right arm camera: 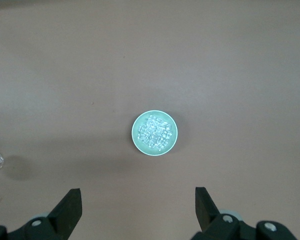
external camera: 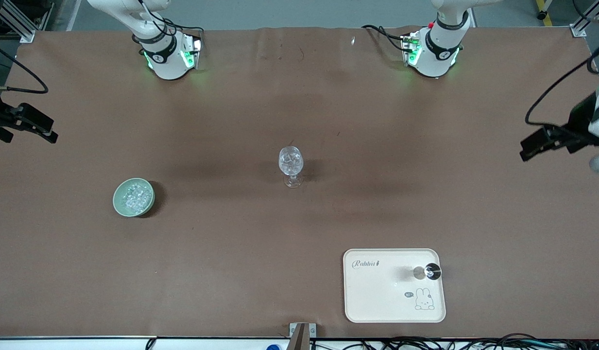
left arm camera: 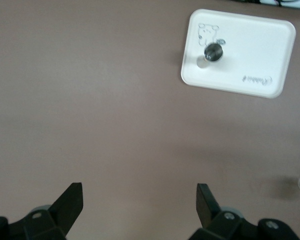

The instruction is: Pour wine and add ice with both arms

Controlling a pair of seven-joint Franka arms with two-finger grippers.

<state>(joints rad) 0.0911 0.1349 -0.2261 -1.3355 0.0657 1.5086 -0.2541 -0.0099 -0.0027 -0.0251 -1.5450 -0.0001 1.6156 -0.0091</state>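
Glassy ice (external camera: 133, 197) in round bowl (external camera: 118, 203)

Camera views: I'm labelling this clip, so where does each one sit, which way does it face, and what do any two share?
Front view: high across the table, facing both arm bases; left gripper and right gripper at the edges.
Left wrist view: looks down on the tray; own fingers show.
Right wrist view: looks down on the green bowl of ice; own fingers show.
Shared: the stemmed glass appears in all three views.
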